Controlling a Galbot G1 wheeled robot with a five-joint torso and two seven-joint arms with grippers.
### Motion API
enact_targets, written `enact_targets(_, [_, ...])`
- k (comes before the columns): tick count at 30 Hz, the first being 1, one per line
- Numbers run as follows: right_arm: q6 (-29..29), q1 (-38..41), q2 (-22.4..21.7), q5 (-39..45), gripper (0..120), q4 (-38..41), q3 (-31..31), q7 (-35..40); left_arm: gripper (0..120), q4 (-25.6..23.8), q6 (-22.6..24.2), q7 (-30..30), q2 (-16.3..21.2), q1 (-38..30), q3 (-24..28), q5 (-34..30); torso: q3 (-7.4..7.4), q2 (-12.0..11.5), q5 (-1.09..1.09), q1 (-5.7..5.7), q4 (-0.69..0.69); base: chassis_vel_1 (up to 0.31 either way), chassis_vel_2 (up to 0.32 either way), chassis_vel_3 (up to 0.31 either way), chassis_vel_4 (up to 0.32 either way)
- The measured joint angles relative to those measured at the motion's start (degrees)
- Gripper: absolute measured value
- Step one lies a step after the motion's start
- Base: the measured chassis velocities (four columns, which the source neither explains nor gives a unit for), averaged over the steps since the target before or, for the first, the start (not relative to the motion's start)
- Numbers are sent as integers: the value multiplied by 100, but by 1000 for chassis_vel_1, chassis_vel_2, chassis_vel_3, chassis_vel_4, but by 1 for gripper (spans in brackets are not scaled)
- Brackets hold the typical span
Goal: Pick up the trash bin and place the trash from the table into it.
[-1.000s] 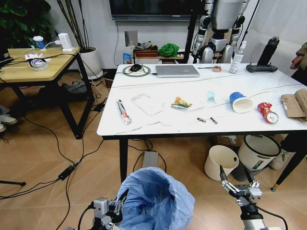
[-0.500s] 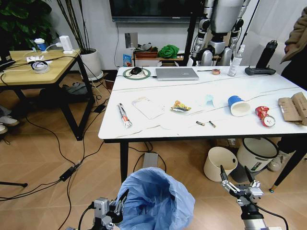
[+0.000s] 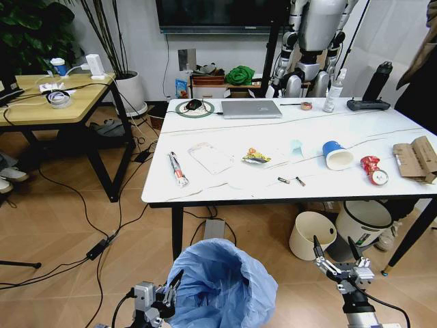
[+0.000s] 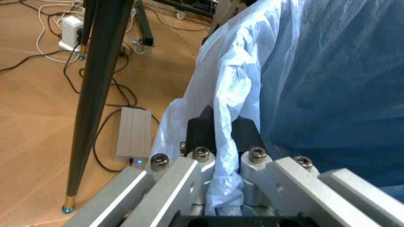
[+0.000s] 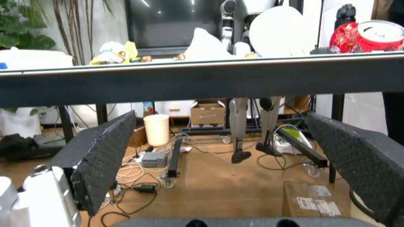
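Note:
The trash bin [image 3: 222,287], lined with a crinkled light-blue bag, hangs low in front of me. My left gripper [image 3: 171,290] is shut on its rim; in the left wrist view the black pads [image 4: 200,130] pinch the bag [image 4: 230,94]. My right gripper [image 3: 334,249] stands open and empty below the table's front edge. On the marble table [image 3: 225,188] lies the trash: a long wrapper [image 3: 177,167], a clear pack [image 3: 210,157], a snack wrapper [image 3: 257,156], a tissue [image 3: 296,145], a blue-and-white cup [image 3: 337,154], a red can [image 3: 373,169] and torn cardboard [image 3: 412,158].
A grey laptop [image 3: 251,108] and a spray bottle [image 3: 334,89] stand at the table's far side. Under its right end sit a cream bucket [image 3: 313,234] and a white bin [image 3: 365,222]. A wooden table [image 3: 48,99] stands left, with cables across the floor.
The whole head view has shifted a little, so the camera moved; the table now sits slightly lower and further left in it. Both grippers and the bin keep their places in the picture.

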Motion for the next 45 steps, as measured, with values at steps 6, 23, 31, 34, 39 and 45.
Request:
enact_targets(6, [0, 2, -7, 4, 100, 0, 0, 0, 0, 41, -32, -34, -15, -8, 0, 112, 94, 161, 0, 68, 0, 0, 0, 0, 0])
enact_targets(23, [5, -19, -36, 38, 100, 23, 4, -3, 0, 112, -51, -69, -14, 26, -19, 280, 350, 613, 0, 265, 0, 0, 0, 0, 0])
enact_targets(31, [-6, -48, -57, 71, 100, 63, 27, -15, 0, 243, -231, -101, -24, -2, -52, 387, 495, 869, 0, 375, 0, 0, 0, 0, 0])
enact_targets(34, [-6, -51, -47, 72, 100, 75, 45, -31, 0, 293, -333, -108, -20, -16, -51, 406, 516, 910, 0, 394, 0, 0, 0, 0, 0])
enact_targets(39, [-132, -9, 29, 21, 100, 219, 128, -85, 0, 330, -444, -159, 44, -28, -101, 422, 536, 948, 0, 414, 0, 0, 0, 0, 0])
enact_targets(45, [-156, 148, 382, -436, 100, 411, 121, 31, 0, 250, -452, -76, 244, 150, -198, 401, 531, 941, -2, 413, 0, 0, 0, 0, 0])
